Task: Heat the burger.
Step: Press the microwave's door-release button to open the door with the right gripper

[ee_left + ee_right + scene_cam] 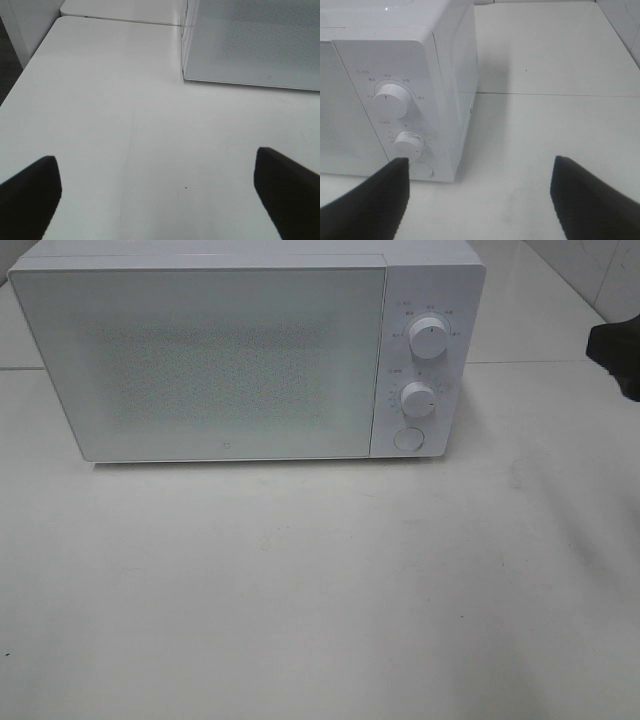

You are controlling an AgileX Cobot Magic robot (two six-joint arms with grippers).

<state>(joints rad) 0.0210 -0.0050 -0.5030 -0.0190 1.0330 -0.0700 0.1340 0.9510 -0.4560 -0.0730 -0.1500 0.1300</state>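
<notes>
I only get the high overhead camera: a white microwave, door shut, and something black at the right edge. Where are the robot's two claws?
Observer: The right claw is open and empty, pointed past the microwave's right side, well away from its knobs.
Visitor: And the left one?
Observer: The left claw is open too, holding nothing, above the table well short of the microwave.
Visitor: Any burger near them?
Observer: No burger shows in either wrist view.
</notes>
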